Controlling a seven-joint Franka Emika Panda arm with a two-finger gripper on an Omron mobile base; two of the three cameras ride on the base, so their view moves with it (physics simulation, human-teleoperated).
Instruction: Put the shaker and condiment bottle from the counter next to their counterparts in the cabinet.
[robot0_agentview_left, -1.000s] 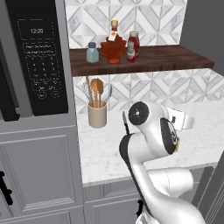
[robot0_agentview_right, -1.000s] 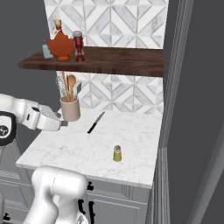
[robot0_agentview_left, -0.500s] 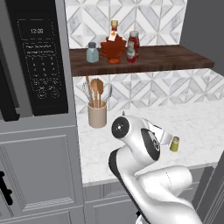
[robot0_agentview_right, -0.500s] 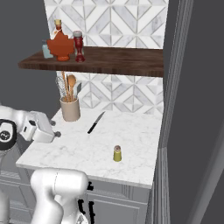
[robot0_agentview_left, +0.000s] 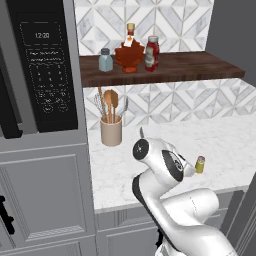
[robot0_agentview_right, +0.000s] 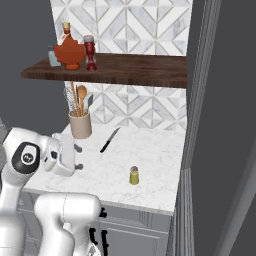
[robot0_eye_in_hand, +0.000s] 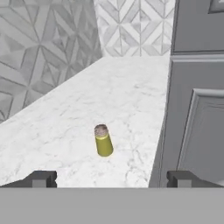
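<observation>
A small yellow shaker (robot0_agentview_right: 134, 175) stands upright on the white marble counter (robot0_agentview_right: 150, 160), well apart from the gripper (robot0_eye_in_hand: 109, 178), whose fingers are spread wide, holding nothing. On the dark shelf (robot0_agentview_left: 190, 65) above, the red bottle (robot0_agentview_left: 152, 53) stands just beside the maple-leaf bottle (robot0_agentview_left: 130, 52) and blue-grey shaker (robot0_agentview_left: 105, 60). A beige crock (robot0_agentview_left: 111, 132) holds wooden utensils. A knife (robot0_agentview_right: 109, 140) lies nearby.

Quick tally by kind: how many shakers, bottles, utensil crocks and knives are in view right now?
Shakers: 2, the yellow shaker on the counter, the blue-grey shaker on the shelf.
Bottles: 2, the red condiment bottle and the maple-leaf bottle, both on the shelf.
Utensil crock: 1.
Knife: 1.
Total: 6.
</observation>
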